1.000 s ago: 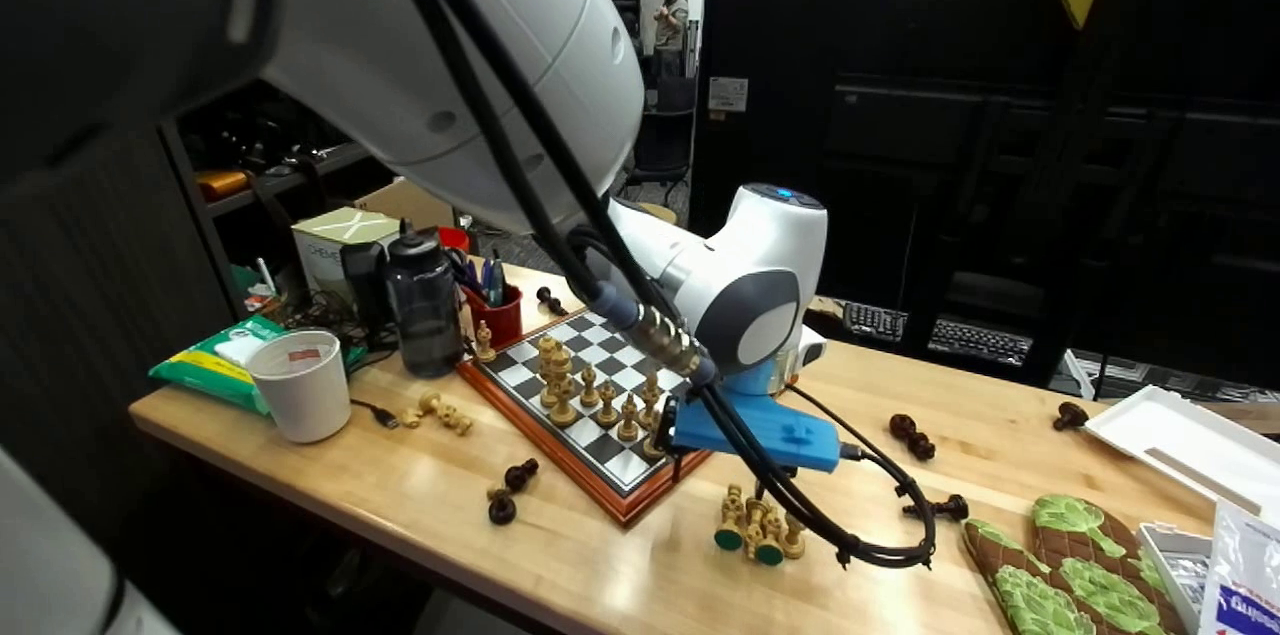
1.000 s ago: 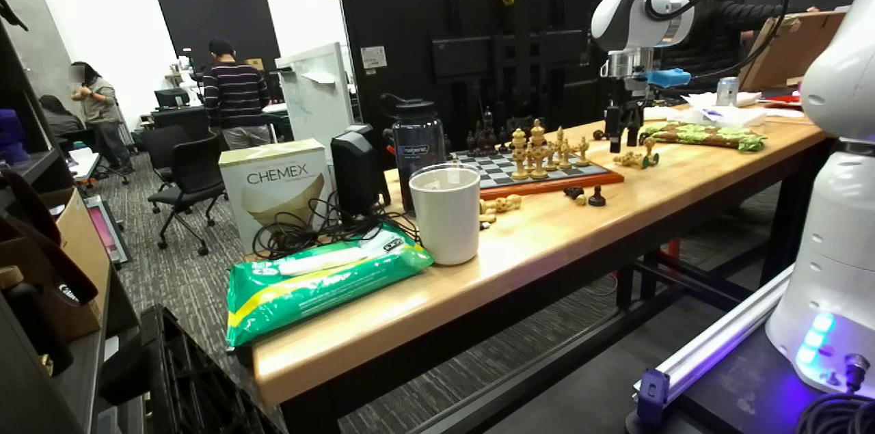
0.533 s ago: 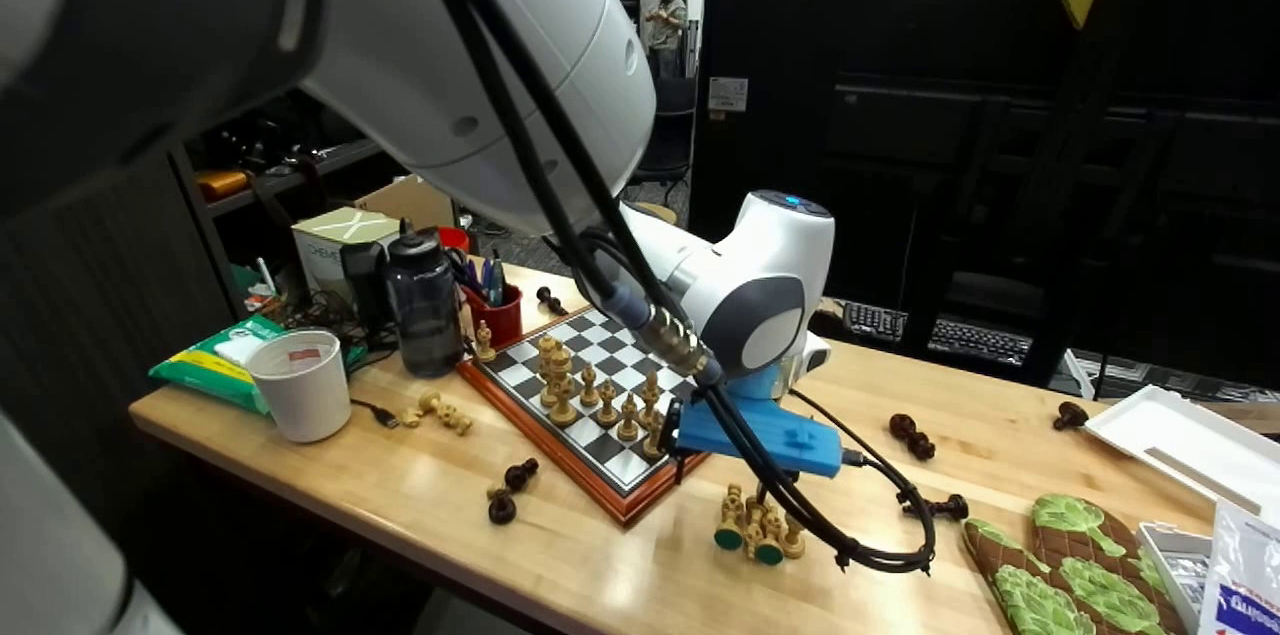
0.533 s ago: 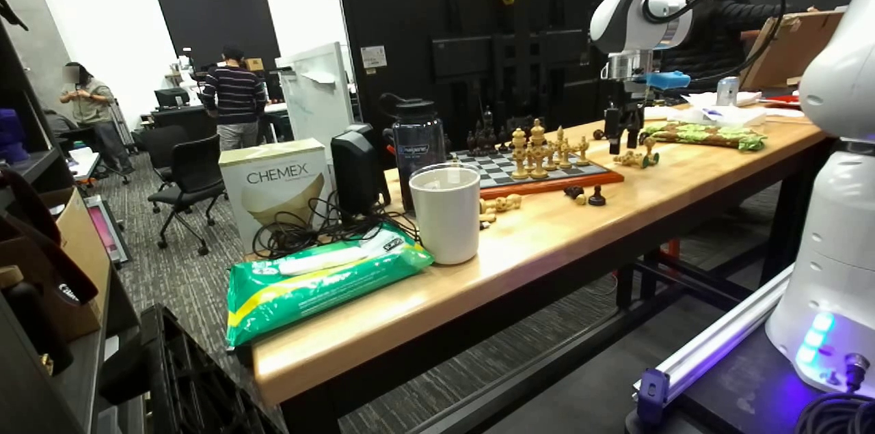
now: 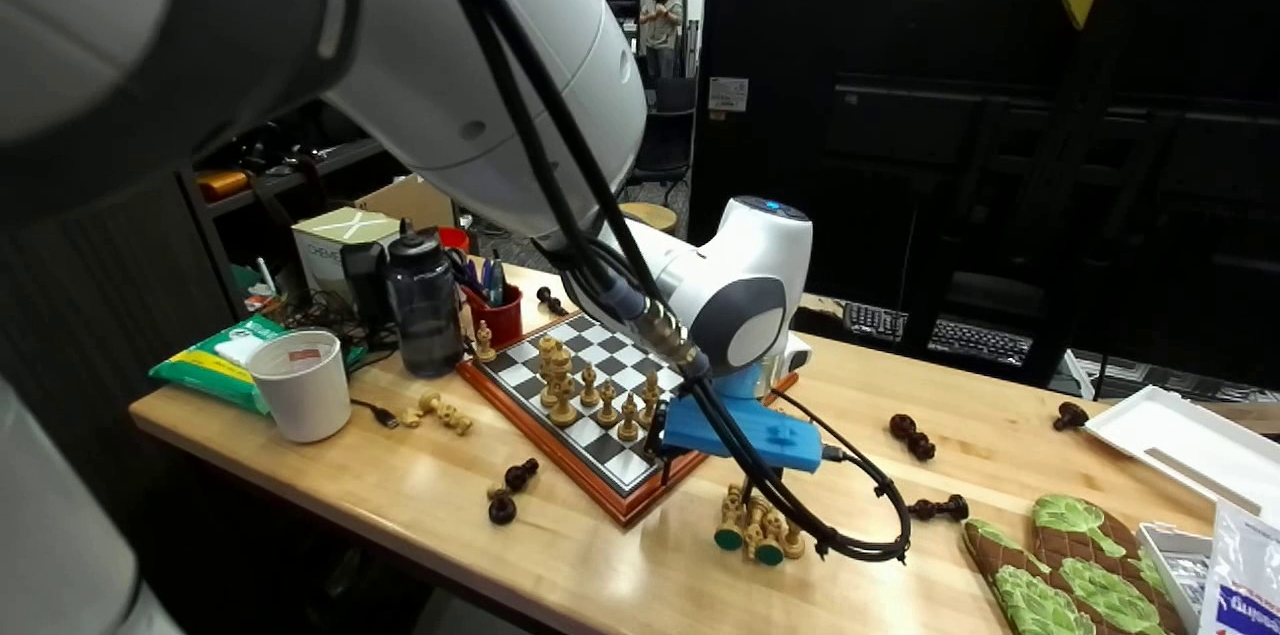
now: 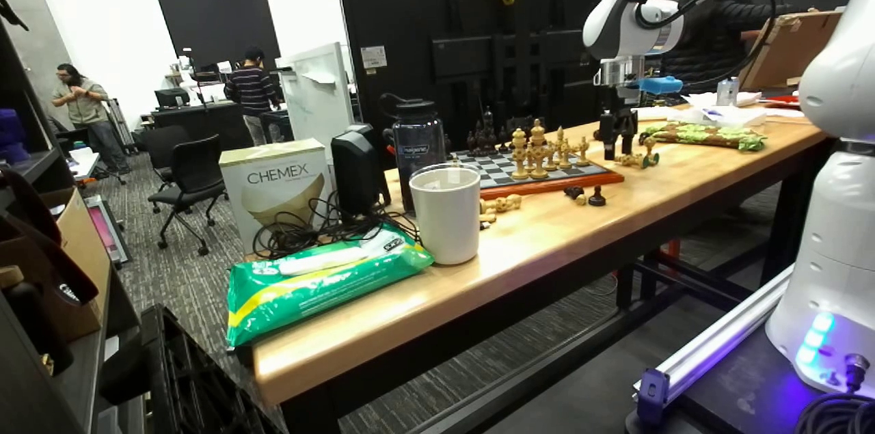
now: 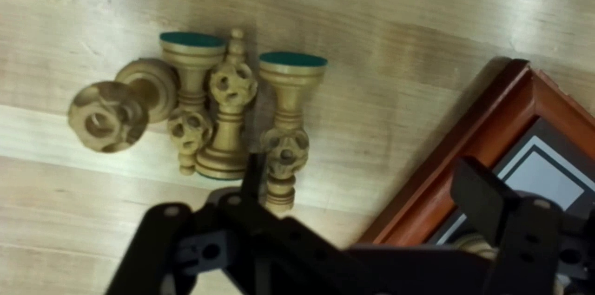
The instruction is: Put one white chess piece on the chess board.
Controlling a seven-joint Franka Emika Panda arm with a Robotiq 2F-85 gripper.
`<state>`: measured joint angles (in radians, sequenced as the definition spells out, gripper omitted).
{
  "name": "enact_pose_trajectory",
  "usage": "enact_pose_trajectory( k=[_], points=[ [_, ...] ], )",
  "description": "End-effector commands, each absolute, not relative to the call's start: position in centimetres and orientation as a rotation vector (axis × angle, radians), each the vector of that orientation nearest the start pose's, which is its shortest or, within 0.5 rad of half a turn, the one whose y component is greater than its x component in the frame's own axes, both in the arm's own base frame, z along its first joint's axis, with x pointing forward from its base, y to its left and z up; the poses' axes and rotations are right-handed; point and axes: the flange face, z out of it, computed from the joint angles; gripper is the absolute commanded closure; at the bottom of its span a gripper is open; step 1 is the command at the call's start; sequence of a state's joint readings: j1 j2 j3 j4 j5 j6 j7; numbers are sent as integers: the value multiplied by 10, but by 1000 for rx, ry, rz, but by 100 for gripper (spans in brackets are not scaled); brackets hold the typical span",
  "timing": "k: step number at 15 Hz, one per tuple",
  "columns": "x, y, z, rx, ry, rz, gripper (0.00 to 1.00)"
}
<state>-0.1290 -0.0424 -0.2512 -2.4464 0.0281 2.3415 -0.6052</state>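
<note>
The chess board (image 5: 575, 473) lies on the table with several pale (white) chess pieces (image 5: 562, 405) upright on it. Beside its near corner is a cluster of white pieces (image 5: 731, 515). In the wrist view, three lie flat, the right one (image 7: 289, 104) apart from the other two; one stands upright (image 7: 104, 116) at left. My gripper (image 7: 365, 183) is open and empty. Its left finger is over the lying right piece's head, its right finger over the board's rim (image 7: 492, 137). In an exterior view the gripper (image 6: 618, 145) hangs above the table by the board; elsewhere the blue mount (image 5: 745, 430) hides most of it.
Dark pieces lie around the board, some on the right (image 5: 912, 437) and some in front (image 5: 502, 507). Green-brown oven mitts (image 5: 1085, 565) and a white box lid (image 5: 1180, 455) are at right. A bottle (image 5: 422, 310), white cup (image 5: 300, 390) and red pen cup (image 5: 497, 318) are at left.
The arm and gripper have moved toward the chess board and slightly lower. The pieces have not moved. People in the background have shifted.
</note>
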Motion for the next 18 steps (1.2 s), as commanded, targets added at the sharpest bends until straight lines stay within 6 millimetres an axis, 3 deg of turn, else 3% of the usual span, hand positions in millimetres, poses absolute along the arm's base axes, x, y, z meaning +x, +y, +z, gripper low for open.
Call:
enact_pose_trajectory(
  k=[1, 9, 10, 11, 14, 18],
  points=[
    [438, -175, 303, -3068, -327, 101, 0],
    [442, -176, 288, -3048, -361, 135, 0],
    [442, -177, 288, -3050, -367, 135, 17],
    [442, -176, 289, -3052, -374, 137, 26],
    [446, -175, 294, -3050, -386, 129, 42],
    [449, -174, 301, -3049, -403, 117, 74]
  ],
)
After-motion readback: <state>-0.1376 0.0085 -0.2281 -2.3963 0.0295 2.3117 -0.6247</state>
